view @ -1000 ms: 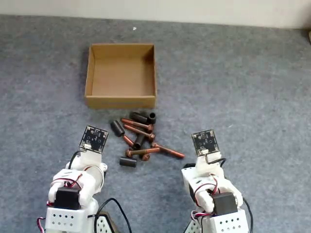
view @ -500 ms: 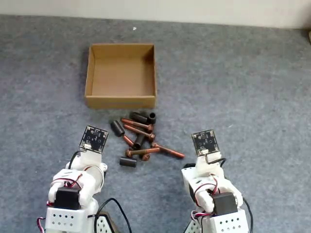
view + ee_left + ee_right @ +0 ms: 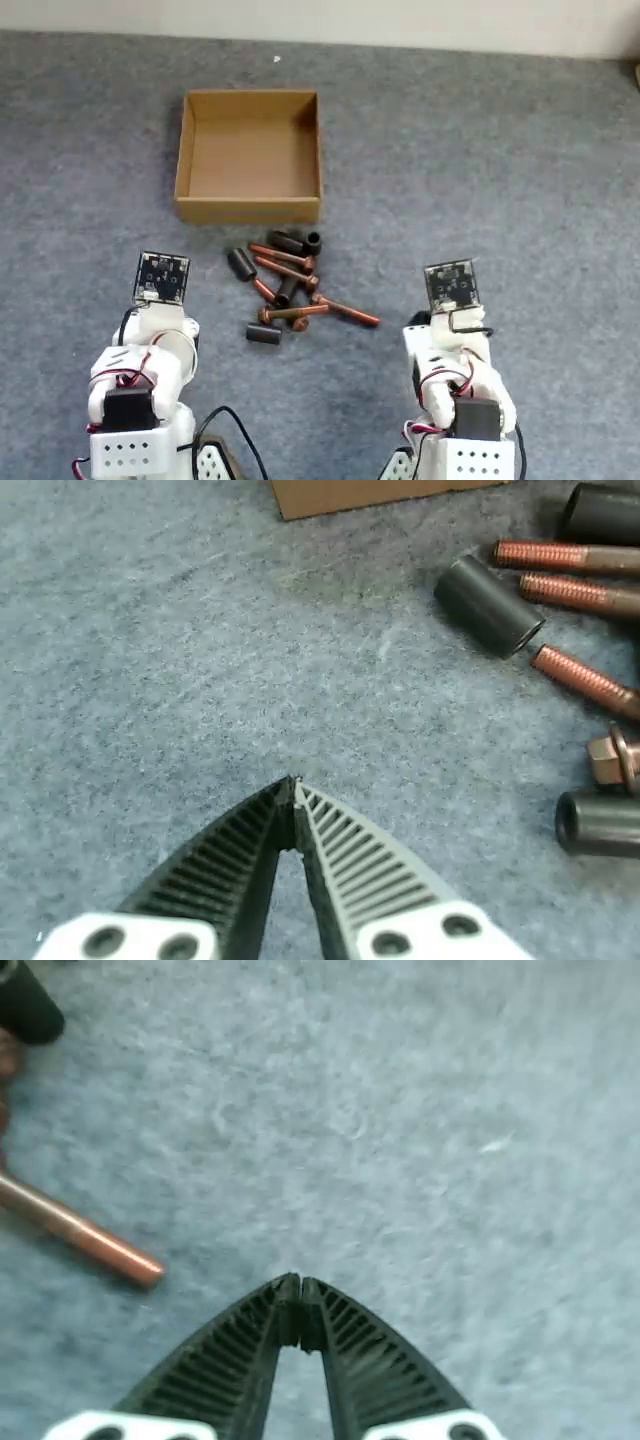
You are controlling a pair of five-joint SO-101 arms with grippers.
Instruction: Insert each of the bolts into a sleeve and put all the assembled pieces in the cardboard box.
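Copper-coloured bolts [image 3: 280, 253] and black sleeves [image 3: 241, 264] lie in a loose heap on the grey carpet [image 3: 500, 180], just in front of the cardboard box [image 3: 250, 208] and between the two arms; none looks assembled yet. Left gripper [image 3: 293, 792] and right gripper [image 3: 300, 1288] each hover over carpet beside the heap, jaws pressed together on nothing. A sound start would be to spread the right one and take the outlying bolt [image 3: 80, 1232] by its shank, while the left takes the edge sleeve [image 3: 487, 607] across its barrel, keeping the bore free. Crossed bolts and touching sleeves crowd any grasp deeper in the heap.
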